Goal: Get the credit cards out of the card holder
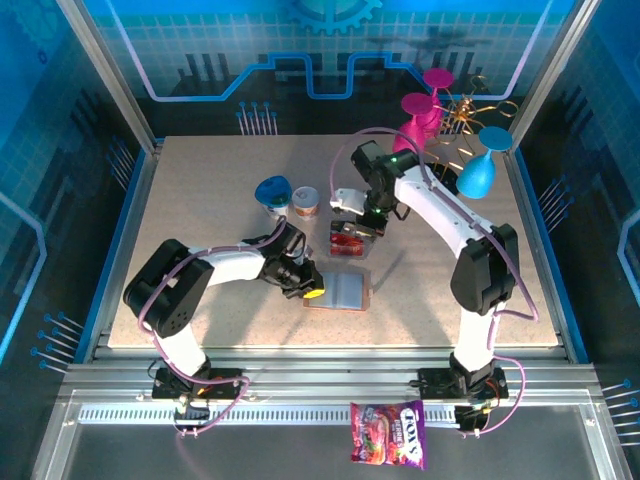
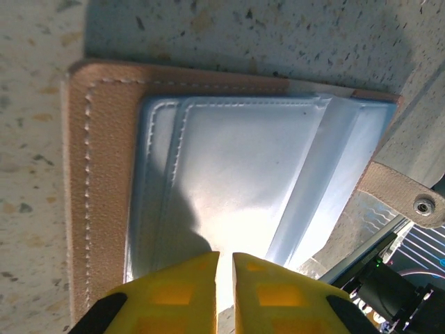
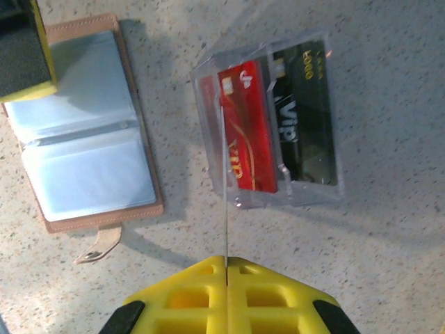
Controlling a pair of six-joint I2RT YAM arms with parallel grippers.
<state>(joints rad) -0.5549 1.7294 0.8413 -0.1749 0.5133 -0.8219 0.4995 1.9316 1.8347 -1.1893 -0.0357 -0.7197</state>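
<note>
Your right tool (image 3: 226,261) is clenched on a thin card (image 3: 226,181), held upright and seen edge-on from the wrist, so its face cannot be read. That card hangs over the clear tray (image 3: 306,197), which lies flat on the counter (image 3: 389,243) and holds a red card (image 3: 247,129) and a black card (image 3: 306,118) side by side, the red one nearer the holder. You can see the holder (image 3: 83,132) lying open just beside the tray, apart from it, with its pale blue inner faces up, the tan stitched border around them and its snap strap (image 3: 97,247) sticking out flat on the counter. No card edge shows in its pockets from either wrist. Your left tool (image 2: 225,259) sits at the holder's outer edge, on the side away from the tray, with its yellow fingers (image 2: 174,285) drawn almost together and only a narrow slit between them. They overlap the holder's blue face, but you cannot tell from these views whether they pinch the flap or merely rest over it. From above, the holder lies in the middle of the counter near your side, with the tray just beyond it under the right arm. A candy bag (image 1: 388,435) lies on the metal rails in front of the arm bases, well apart from all this.
</note>
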